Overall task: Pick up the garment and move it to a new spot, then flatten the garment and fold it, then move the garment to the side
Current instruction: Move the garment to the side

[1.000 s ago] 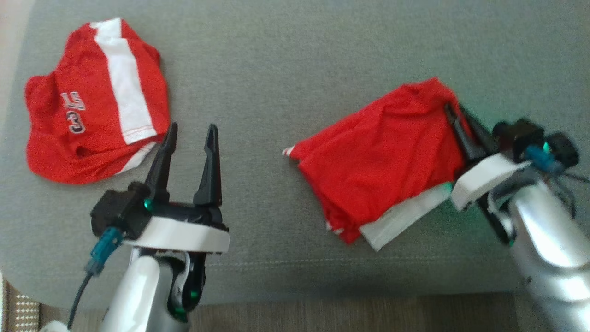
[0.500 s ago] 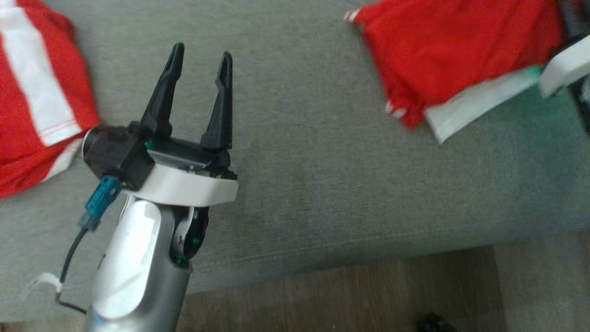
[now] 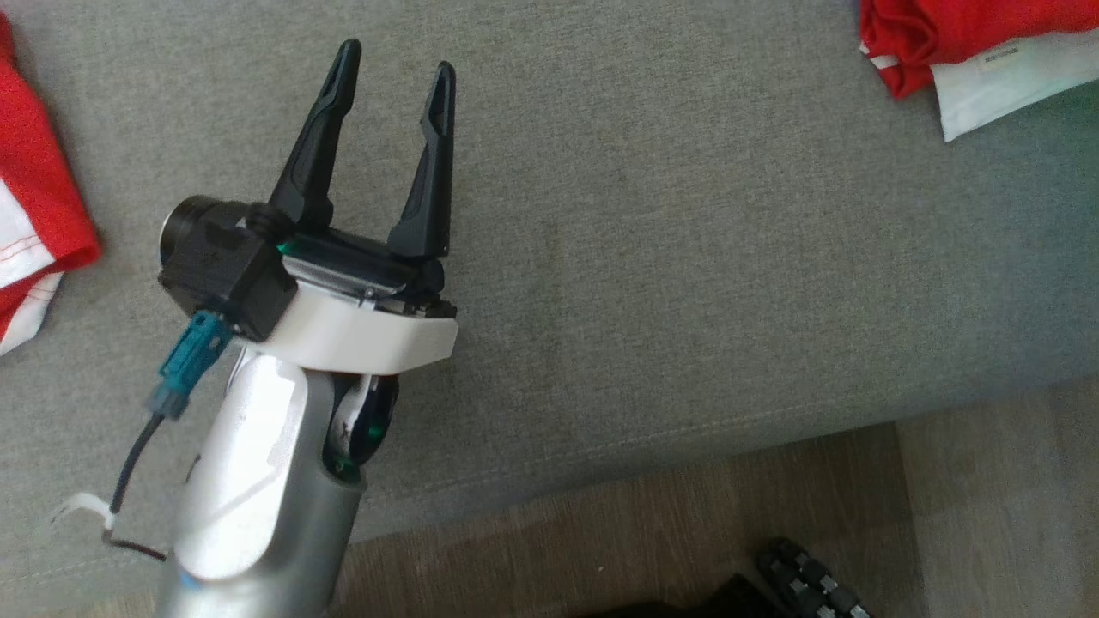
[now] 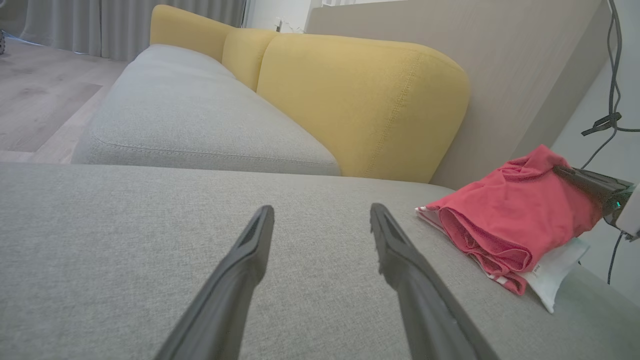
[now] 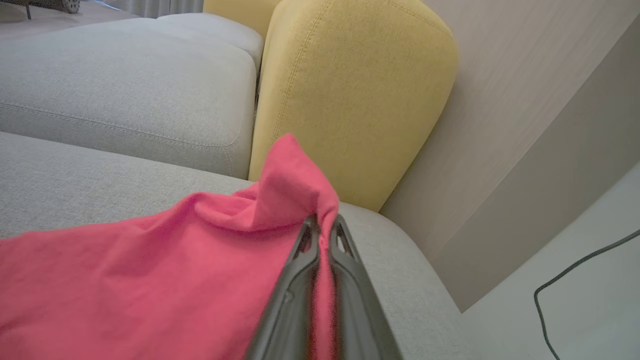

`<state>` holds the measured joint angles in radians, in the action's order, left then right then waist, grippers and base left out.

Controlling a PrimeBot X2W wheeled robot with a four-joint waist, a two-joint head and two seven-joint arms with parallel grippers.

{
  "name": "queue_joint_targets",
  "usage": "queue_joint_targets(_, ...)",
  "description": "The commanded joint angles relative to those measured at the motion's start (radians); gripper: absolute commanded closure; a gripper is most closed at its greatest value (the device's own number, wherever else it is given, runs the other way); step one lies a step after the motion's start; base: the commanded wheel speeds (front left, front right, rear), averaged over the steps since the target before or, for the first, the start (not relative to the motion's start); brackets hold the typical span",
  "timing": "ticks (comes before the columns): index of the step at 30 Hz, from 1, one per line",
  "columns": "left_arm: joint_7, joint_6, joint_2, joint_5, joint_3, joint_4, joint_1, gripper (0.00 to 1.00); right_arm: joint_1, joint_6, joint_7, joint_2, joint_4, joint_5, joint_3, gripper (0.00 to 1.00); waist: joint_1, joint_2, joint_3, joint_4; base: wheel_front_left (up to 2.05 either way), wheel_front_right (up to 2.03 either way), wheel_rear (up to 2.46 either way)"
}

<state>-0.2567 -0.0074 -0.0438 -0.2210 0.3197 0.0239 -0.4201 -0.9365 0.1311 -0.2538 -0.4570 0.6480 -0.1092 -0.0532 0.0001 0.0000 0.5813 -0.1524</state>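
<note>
The garment (image 3: 944,34) is a folded red shirt with a white band, lying on the grey sofa seat at the head view's upper right corner. In the left wrist view the garment (image 4: 510,215) rests at the right, and my right gripper (image 4: 575,175) pinches its raised far edge. The right wrist view shows my right gripper (image 5: 322,225) shut on a peak of the red garment (image 5: 150,270). My left gripper (image 3: 397,56) hovers open over bare seat, well left of the garment, nothing between its fingers (image 4: 250,260).
A second red and white shirt (image 3: 34,197) lies at the left edge of the seat (image 3: 687,257). Yellow back cushions (image 4: 360,100) stand behind. Wood floor (image 3: 687,532) runs along the front seat edge. Cables (image 4: 612,120) hang at the right.
The head camera has shifted, and my right gripper has moved the held garment to the right, away from the other shirt. The left gripper stays open; the right stays shut on the garment.
</note>
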Motion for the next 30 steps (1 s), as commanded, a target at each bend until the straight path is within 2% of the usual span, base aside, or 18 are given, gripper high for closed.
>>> queue_joint_targets(1, -0.005, 0.002, -0.006, 0.000, -0.027, 0.038, -0.010, 0.00, 0.031, 0.000, -0.008, 0.014, -0.040, 0.014, -0.020, 1.00, -0.0001, 0.0000, 0.006, -0.001, 0.00, 0.00, 0.00)
queue_joint_targets(7, -0.005, -0.002, -0.006, 0.001, -0.031, 0.036, -0.013, 0.00, 0.047, 0.000, -0.008, 0.042, -0.061, 0.031, -0.043, 1.00, -0.0001, 0.0000, 0.021, -0.001, 0.00, 0.00, 0.00)
queue_joint_targets(8, -0.005, -0.002, -0.006, 0.000, -0.030, 0.035, -0.015, 0.00, 0.047, 0.000, -0.008, 0.045, -0.062, 0.031, -0.049, 0.91, -0.0001, 0.0000, 0.024, 0.000, 0.00, 0.00, 0.00)
queue_joint_targets(9, -0.005, -0.003, -0.006, -0.001, -0.029, 0.034, -0.016, 0.00, 0.049, 0.000, -0.007, 0.052, -0.064, 0.028, -0.055, 0.00, -0.0001, 0.0000, 0.025, 0.002, 0.00, 0.00, 0.00)
queue_joint_targets(17, -0.005, 0.003, -0.006, -0.033, -0.020, 0.019, -0.008, 0.00, 0.065, 0.000, 0.005, 0.069, -0.090, 0.005, -0.055, 0.00, -0.0001, 0.0000, -0.020, 0.020, 0.00, 0.00, 0.00)
queue_joint_targets(24, -0.005, 0.030, -0.006, -0.095, -0.019, 0.027, 0.031, 0.00, 0.099, 0.000, 0.039, 0.091, -0.178, 0.008, -0.033, 0.00, -0.0001, 0.0000, -0.141, 0.061, 0.00, 0.00, 0.00)
queue_joint_targets(30, -0.005, 0.054, -0.006, -0.128, -0.039, 0.037, 0.085, 0.00, 0.178, 0.000, 0.080, 0.152, -0.282, -0.028, 0.027, 0.00, -0.0001, 0.0000, -0.245, 0.104, 0.00, 0.00, 0.00)
